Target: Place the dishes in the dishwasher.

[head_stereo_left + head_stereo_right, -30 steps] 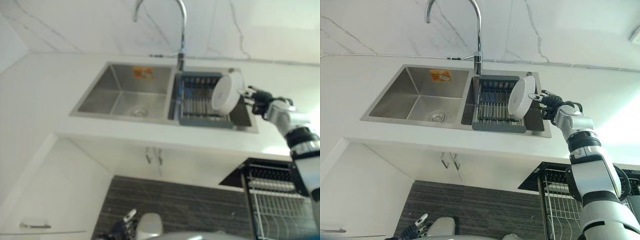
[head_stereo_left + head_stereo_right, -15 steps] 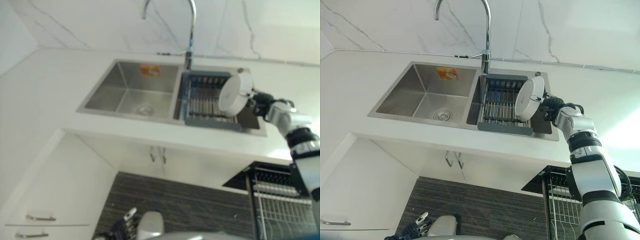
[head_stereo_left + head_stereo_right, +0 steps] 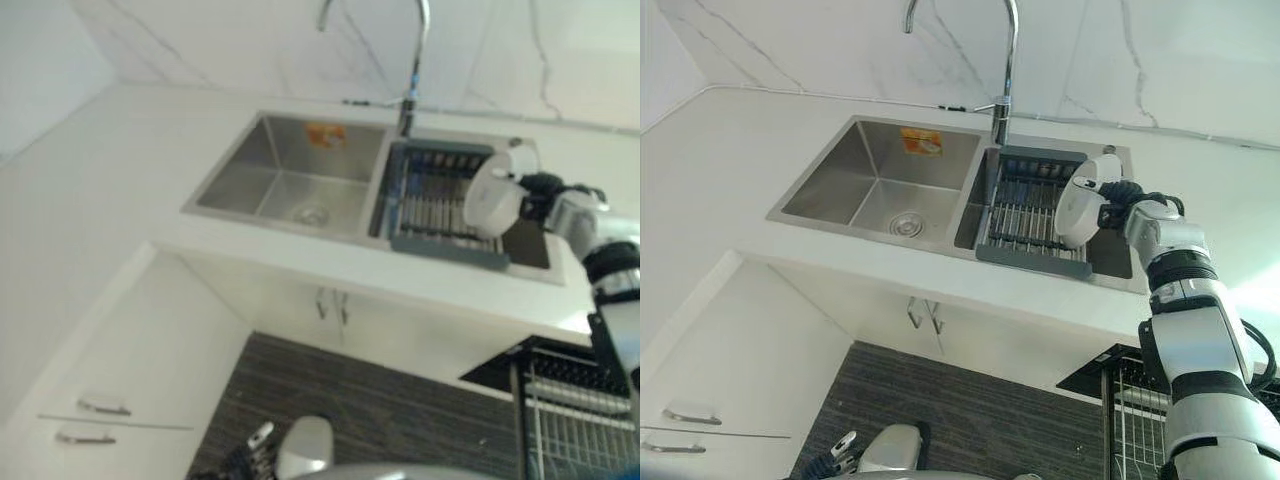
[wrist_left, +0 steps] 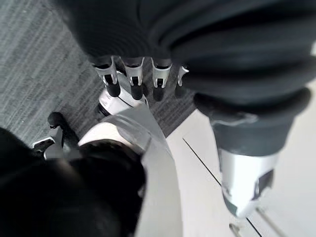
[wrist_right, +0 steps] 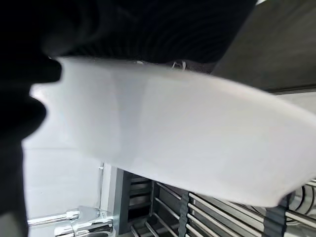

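White and round, the plate (image 3: 1076,212) is standing on edge above the dish rack (image 3: 1032,215) in the sink's right basin, and the right hand (image 3: 1122,196) is at its rim from the right side, fingers still open; the right wrist view is showing the plate's pale face (image 5: 173,133) close against the hand with the rack's bars beneath. The steel sink (image 3: 875,185) is lying beside it, its left basin bare, under the faucet (image 3: 1005,60). The left hand (image 4: 133,81) is hanging low near the floor, fingers relaxed and holding nothing. The step in hand looks like grasping the plate to lift it out of the rack; next it calls for carrying it down and right to the open dishwasher rack (image 3: 1135,420) and slotting it upright between the tines.
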`<state>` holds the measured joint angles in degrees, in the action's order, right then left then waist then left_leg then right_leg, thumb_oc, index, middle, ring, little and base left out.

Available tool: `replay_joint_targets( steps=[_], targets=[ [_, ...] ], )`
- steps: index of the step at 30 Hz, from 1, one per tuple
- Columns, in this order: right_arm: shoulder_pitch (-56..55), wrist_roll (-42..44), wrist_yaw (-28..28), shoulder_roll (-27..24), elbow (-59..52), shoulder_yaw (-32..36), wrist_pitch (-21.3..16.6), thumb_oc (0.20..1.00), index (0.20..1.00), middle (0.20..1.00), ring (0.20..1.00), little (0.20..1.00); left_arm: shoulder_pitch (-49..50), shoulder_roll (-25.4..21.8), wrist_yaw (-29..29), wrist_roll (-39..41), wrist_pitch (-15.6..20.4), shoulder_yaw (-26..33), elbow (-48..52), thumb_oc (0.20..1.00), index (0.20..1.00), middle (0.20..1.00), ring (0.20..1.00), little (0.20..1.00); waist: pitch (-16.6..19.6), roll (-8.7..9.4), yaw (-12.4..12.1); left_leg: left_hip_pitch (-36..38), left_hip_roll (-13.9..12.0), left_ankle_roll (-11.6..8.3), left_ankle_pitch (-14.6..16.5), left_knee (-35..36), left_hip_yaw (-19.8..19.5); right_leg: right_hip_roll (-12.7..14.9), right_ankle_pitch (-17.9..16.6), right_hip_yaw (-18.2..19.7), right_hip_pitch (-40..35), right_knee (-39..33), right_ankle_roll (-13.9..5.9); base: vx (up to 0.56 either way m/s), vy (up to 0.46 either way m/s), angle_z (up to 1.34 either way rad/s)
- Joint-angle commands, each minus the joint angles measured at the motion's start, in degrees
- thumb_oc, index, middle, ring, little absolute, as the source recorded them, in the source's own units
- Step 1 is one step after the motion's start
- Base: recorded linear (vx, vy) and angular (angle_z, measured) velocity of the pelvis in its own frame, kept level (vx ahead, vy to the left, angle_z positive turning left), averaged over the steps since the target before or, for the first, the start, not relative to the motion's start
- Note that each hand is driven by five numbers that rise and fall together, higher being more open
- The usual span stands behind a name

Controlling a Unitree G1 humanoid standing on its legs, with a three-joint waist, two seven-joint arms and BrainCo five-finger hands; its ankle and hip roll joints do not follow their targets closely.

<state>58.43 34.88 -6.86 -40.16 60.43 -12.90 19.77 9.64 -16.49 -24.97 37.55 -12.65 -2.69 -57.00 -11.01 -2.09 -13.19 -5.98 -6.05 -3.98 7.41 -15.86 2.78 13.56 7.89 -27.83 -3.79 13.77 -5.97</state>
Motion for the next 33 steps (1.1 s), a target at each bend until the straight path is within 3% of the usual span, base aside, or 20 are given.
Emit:
replay_joint_targets(
  steps=[1,4,5,6,13,18,23,25,26,28,33],
  targets=[
    [6.0,-0.1,0.3,-2.2,1.6,-1.9,-2.4,1.0,1.0,1.0,1.0,1.0,-1.0,-2.7,-0.7,1.5,1.0,-4.0,1.0,1.0,1.0,1.0,1.0,1.0,2.2,0.8,-1.3,0.9,-5.9,-4.73,1.7,-1.3,3.0,3.3,2.8,1.9,1.5,3.4,-1.9,0.0,-0.005,0.16],
    [6.7,-0.8,-0.1,-2.4,2.3,-1.9,-2.1,1.0,1.0,1.0,1.0,1.0,-1.3,-2.5,-0.7,1.6,1.1,-4.0,0.5,1.0,1.0,1.0,1.0,1.0,2.2,0.7,-1.5,0.7,-5.9,-4.85,1.5,-1.3,2.8,3.3,3.0,1.7,1.3,3.4,-1.76,0.0,0.0,0.14],
    [6.7,-2.0,-0.7,-2.3,2.6,-2.1,-2.1,0.711,0.711,0.711,0.711,0.711,-1.4,-2.5,-0.8,1.3,1.0,-3.8,0.3,1.0,1.0,1.0,1.0,1.0,2.2,0.67,-1.6,0.6,-5.8,-4.91,1.5,-1.3,2.7,3.3,3.0,1.5,1.3,3.4,-1.76,-0.01,0.001,0.11],
    [6.6,-2.8,-1.3,-2.4,2.8,-2.3,-1.9,0.2,0.2,0.2,0.2,0.2,-1.3,-2.4,-0.9,1.3,1.2,-3.7,0.0,1.0,1.0,1.0,1.0,1.0,2.3,0.66,-1.7,0.5,-5.8,-4.94,1.4,-1.3,2.7,3.3,3.0,1.5,1.2,3.4,-1.76,0.0,0.007,0.09],
    [6.3,-7.6,-3.3,-3.0,5.2,-3.5,-0.8,0.2,0.2,0.2,0.2,0.2,-1.6,-2.1,-0.3,2.2,0.8,-3.4,-0.7,1.0,1.0,1.0,1.0,1.0,2.2,0.77,-1.9,0.3,-5.9,-5.02,1.2,-1.3,2.7,3.4,2.9,1.1,1.1,3.4,-1.91,0.0,0.002,0.01],
    [6.1,-7.9,0.2,-3.3,4.5,-4.6,-1.7,0.2,0.2,0.2,0.2,0.2,-1.5,-2.0,0.0,1.7,1.0,-3.3,-0.9,1.0,1.0,1.0,1.0,1.0,2.0,0.91,-1.6,0.2,-5.7,-4.78,1.3,-1.3,3.1,3.6,2.5,1.4,1.5,3.4,-2.24,-0.04,0.002,0.01],
    [3.9,-3.8,6.2,-2.8,-0.5,-1.7,-7.7,0.2,0.2,0.2,0.2,0.2,-1.2,-1.8,0.5,2.2,0.6,-3.3,-0.1,1.0,1.0,1.0,1.0,1.0,2.1,0.78,-0.7,0.6,-5.9,-4.69,1.5,-1.3,3.7,3.7,2.4,2.0,1.6,3.4,-2.47,-0.03,0.044,0.0],
    [2.3,1.0,9.3,-3.3,-5.6,-0.3,-9.8,0.2,0.2,0.2,0.2,0.2,-0.7,-1.6,0.3,1.8,0.7,-3.3,0.4,1.0,1.0,1.0,1.0,1.0,2.0,0.91,-0.1,0.8,-6.1,-4.67,1.6,-1.3,4.0,3.7,2.2,2.4,1.9,3.4,-2.57,-0.06,0.031,0.03],
    [0.3,7.4,12.5,-3.2,-10.5,2.3,-11.5,0.2,0.2,0.2,0.2,0.2,-0.2,-1.4,0.3,1.8,1.2,-3.3,0.4,1.0,1.0,1.0,1.0,1.0,1.9,1.07,0.7,1.0,-6.3,-4.65,1.8,-1.3,4.2,3.6,2.2,2.8,2.3,3.4,-2.63,-0.05,0.025,0.05],
    [-2.9,13.0,12.7,-2.2,-17.5,6.7,-15.1,0.2,0.2,0.2,0.2,0.2,0.6,-1.1,-0.1,0.8,1.9,-3.4,0.5,1.0,1.0,1.0,1.0,1.0,1.8,1.45,1.6,1.2,-6.2,-4.39,2.2,-1.3,4.4,3.2,2.1,3.9,2.9,3.4,-2.65,-0.05,0.009,0.07],
    [-10.1,17.7,13.1,0.2,-35.9,12.2,-19.3,0.2,0.2,0.2,0.2,0.2,1.7,-0.3,-1.5,-1.9,4.0,-2.3,-1.0,1.0,1.0,1.0,1.0,1.0,1.8,2.08,4.5,1.4,-6.4,-3.94,3.0,-1.3,5.4,2.7,1.8,6.4,5.0,3.4,-3.08,-0.06,0.018,-0.25]
  ],
)
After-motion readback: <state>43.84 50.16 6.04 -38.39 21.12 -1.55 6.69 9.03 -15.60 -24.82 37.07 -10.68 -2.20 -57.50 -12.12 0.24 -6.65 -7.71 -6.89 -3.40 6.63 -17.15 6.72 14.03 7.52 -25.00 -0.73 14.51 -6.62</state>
